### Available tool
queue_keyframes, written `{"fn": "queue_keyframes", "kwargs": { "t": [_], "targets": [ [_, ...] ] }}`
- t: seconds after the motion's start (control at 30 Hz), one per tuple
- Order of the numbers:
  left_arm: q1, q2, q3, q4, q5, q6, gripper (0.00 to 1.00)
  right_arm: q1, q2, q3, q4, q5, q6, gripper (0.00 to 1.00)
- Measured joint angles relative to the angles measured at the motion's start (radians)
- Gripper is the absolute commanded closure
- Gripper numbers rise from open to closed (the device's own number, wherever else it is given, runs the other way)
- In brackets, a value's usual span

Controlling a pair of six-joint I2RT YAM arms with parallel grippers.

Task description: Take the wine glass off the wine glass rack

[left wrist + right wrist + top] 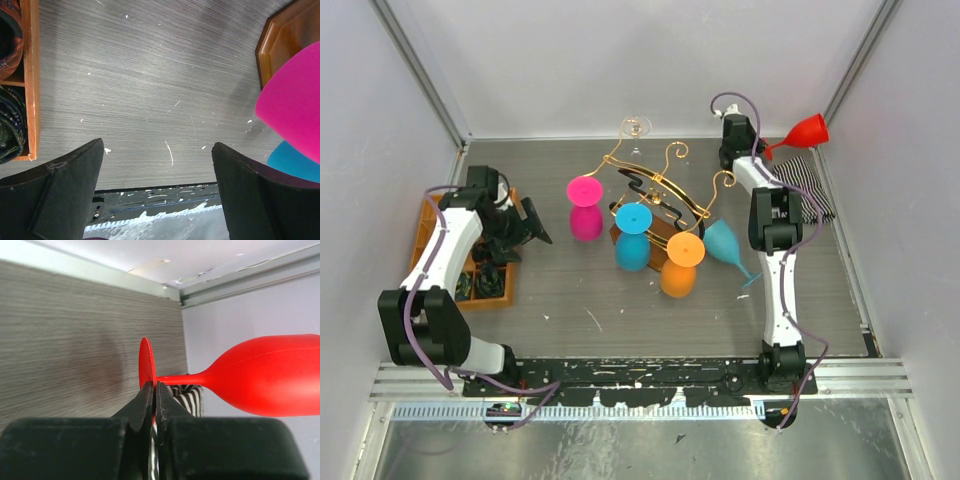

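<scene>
- Six wine glasses in all; one wine glass rack (655,190); one orange tray (506,288); one striped cloth (812,190); two arms.
- The pink glass (585,208), blue glass (632,238) and orange glass (680,265) are at the rack, feet up and bowls down; a clear glass (636,127) shows just past its far end; a teal glass (723,242) leans at its right end, and I cannot tell whether it hangs or lies.
- The red wine glass (807,131) is off the rack, in the air over the far right corner of the counter (570,300); it is above the striped cloth and close to the right wall.
- Right gripper (154,387): jaws pinching the red glass's foot disc.
- The red glass's long axis lies near level; its bowl points toward the far right corner and its foot back toward the rack.
- Left gripper (157,146): jaws spread wide with nothing between them; it hangs over bare counter between the tray and the pink glass.
- Open room: a bare band of counter runs from the rack's front to the near edge.
</scene>
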Motion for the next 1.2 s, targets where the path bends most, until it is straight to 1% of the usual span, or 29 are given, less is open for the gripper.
{"fn": "queue_keyframes", "kwargs": {
  "t": [0.2, 0.63, 0.67, 0.9, 0.93, 0.97, 1.0, 1.03, 1.07, 1.2],
  "targets": [
    [0.0, 0.022, 0.0, 0.006, 0.007, 0.002, 0.04, 0.014, 0.059, -0.033, 0.055, 0.018, -0.064, 0.99],
    [0.0, 0.042, -0.022, 0.034, 0.048, 0.002, 0.04, 0.05, 0.083, -0.098, 0.182, 0.037, -0.248, 0.99],
    [0.0, 0.042, -0.022, 0.035, 0.049, 0.002, 0.04, 0.052, 0.085, -0.101, 0.186, 0.038, -0.258, 0.98],
    [0.0, 0.044, -0.022, 0.035, 0.049, 0.005, 0.04, 0.083, 0.086, -0.122, 0.18, 0.049, -0.293, 0.83],
    [0.0, 0.045, -0.022, 0.035, 0.049, 0.005, 0.04, 0.09, 0.086, -0.126, 0.17, 0.047, -0.292, 0.76],
    [0.0, 0.046, -0.022, 0.035, 0.049, 0.005, 0.04, 0.099, 0.086, -0.129, 0.154, 0.042, -0.288, 0.62],
    [0.0, 0.047, -0.022, 0.035, 0.049, 0.005, 0.04, 0.108, 0.086, -0.13, 0.133, 0.032, -0.278, 0.42],
    [0.0, 0.047, -0.022, 0.036, 0.049, 0.005, 0.04, 0.117, 0.086, -0.132, 0.121, 0.035, -0.279, 0.37],
    [0.0, 0.048, -0.022, 0.037, 0.049, 0.005, 0.04, 0.125, 0.08, -0.132, 0.126, 0.05, -0.285, 0.35],
    [0.0, 0.048, -0.022, 0.042, 0.052, 0.005, 0.04, 0.136, 0.037, -0.13, 0.076, -0.006, -0.214, 0.3]
  ]
}}
